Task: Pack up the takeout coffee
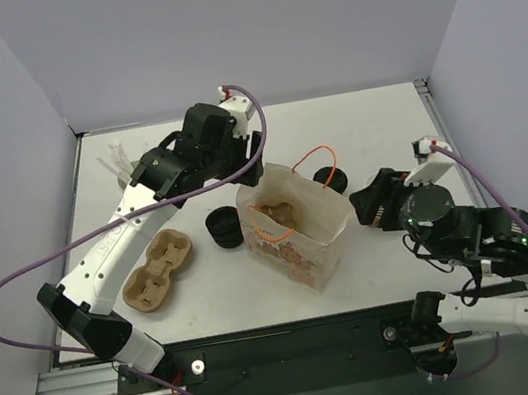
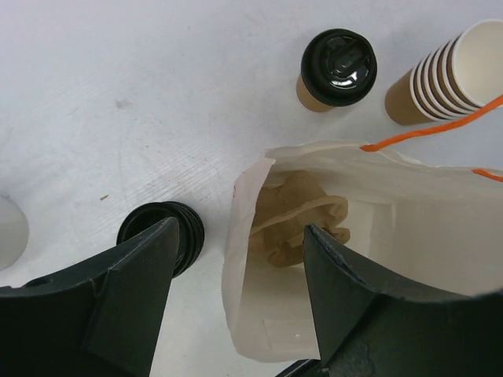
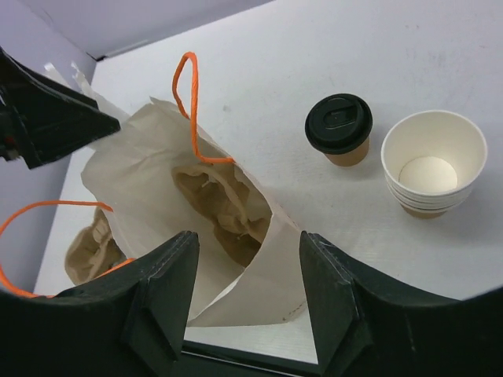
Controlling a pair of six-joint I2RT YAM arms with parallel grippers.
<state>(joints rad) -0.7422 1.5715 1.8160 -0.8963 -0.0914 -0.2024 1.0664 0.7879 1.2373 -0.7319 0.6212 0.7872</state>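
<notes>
Left gripper [image 2: 240,229]: jaws apart, nothing between them, over the paper bag's [image 2: 369,228] mouth. Right gripper [image 3: 249,239]: jaws apart, empty, above the bag's other side.

Takeout coffee [image 3: 339,129]: upright on the table beyond the bag, just beside the stack of lidless cups [image 3: 428,196].

Risks for you:
- 1 finger could clip the cup stack while closing on the coffee.
- The orange handle [image 3: 192,102] loops high and may snag.
- The bag lip is soft; a nudge could fold it over the carrier [image 3: 220,200] inside.

Room: bare table lies behind the coffee. The bag and the stack crowd 2 of its sides.
</notes>
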